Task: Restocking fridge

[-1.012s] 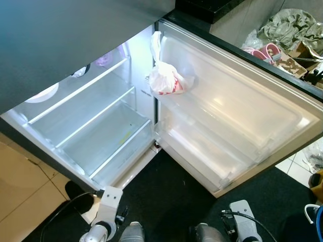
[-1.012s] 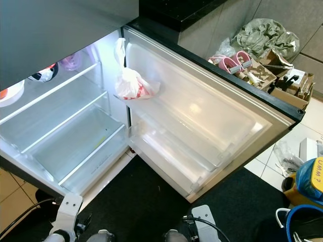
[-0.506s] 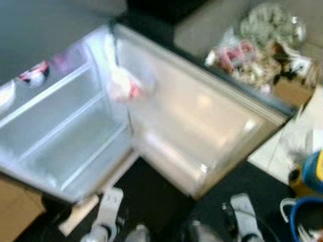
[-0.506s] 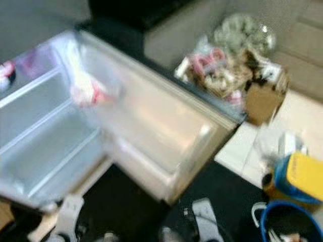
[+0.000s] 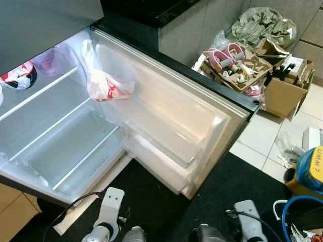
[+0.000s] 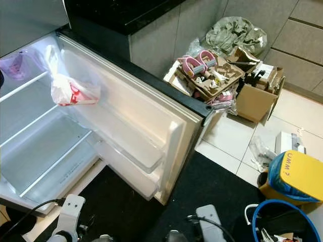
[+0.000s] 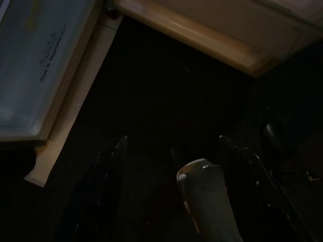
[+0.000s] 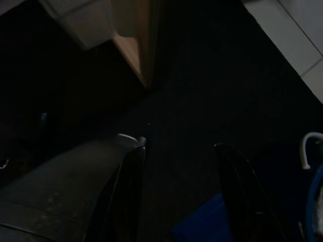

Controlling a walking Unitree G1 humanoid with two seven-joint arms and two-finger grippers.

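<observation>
Dark mat (image 5: 166, 201) is lying under me; both my grippers, left gripper (image 7: 171, 151) and right gripper (image 8: 176, 151), are hanging spread and empty, blue basket (image 6: 282, 222) nearer the right one.

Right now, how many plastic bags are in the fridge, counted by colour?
White and red plastic bag hanging at the open fridge door: 1
Purple plastic bag on the top shelf: 1
Red and white bag in the black bowl: 1
Total: 3
</observation>
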